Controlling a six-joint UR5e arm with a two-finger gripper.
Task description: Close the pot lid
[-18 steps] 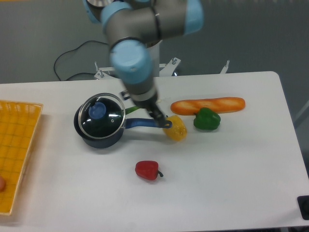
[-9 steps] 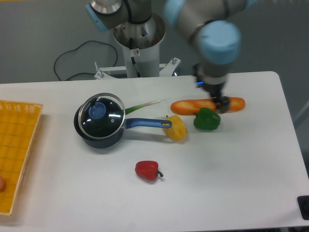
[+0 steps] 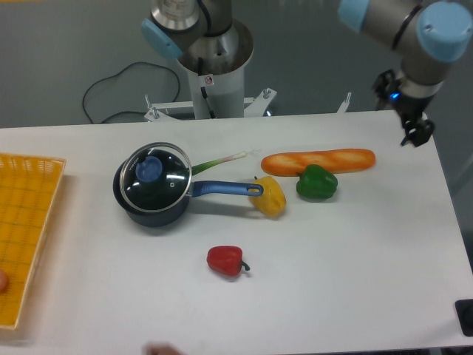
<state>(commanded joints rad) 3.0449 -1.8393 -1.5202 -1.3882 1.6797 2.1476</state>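
Since the earlier frames our hand (image 3: 416,133) has swung from beside the pot handle out to the far right edge of the surface (image 3: 355,259). Nearer, the lid (image 3: 156,176) sits on the pot (image 3: 151,194), slightly off-centre; any nudge could slide it. The hand holds nothing; it stands fully open.
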